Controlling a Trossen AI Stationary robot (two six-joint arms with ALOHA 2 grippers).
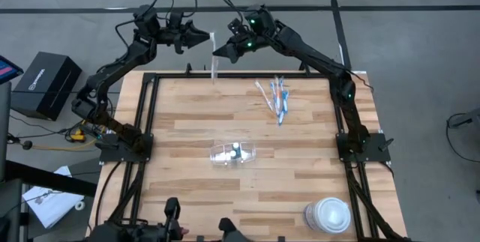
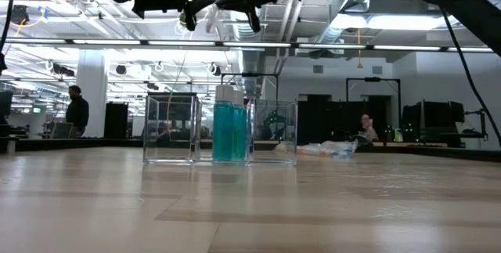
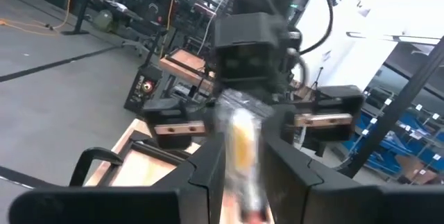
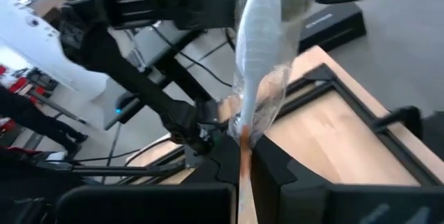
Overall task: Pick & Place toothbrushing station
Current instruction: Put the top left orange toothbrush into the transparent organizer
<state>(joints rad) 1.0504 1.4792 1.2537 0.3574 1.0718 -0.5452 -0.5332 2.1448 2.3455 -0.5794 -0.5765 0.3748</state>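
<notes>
A slim orange and white toothbrush in a clear wrapper [image 4: 255,50] hangs in the air above the table's far edge, between my two grippers. It shows as a white strip [image 1: 214,61] in the high view. My left gripper [image 1: 204,38] and my right gripper [image 1: 225,49] face each other there, the right one shut on it, the left one part open. Several more toothbrushes [image 1: 276,96] lie on the wood right of the middle. A clear cup [image 1: 232,152] with blue-green tubes [image 2: 231,131] in it rests on the table's middle. My left gripper is part open, with the wrapped toothbrush [image 3: 243,148] between its two fingers. The brush hangs across the fingers, held by the other gripper; which end is there is blurred. The brush is clear of the table. My right gripper pinches the toothbrush's orange handle end [image 4: 243,156] between its two fingers. The brush lies across the fingers, and its white wrapped part [image 4: 258,23] reaches on to my left gripper. It is lifted clear of the table.
A white round lidded container [image 1: 328,216] stands at the near right corner. A black frame [image 1: 146,115] borders the wooden table top. A black box [image 1: 45,85] sits on the floor at the left. People show in the room beyond the table.
</notes>
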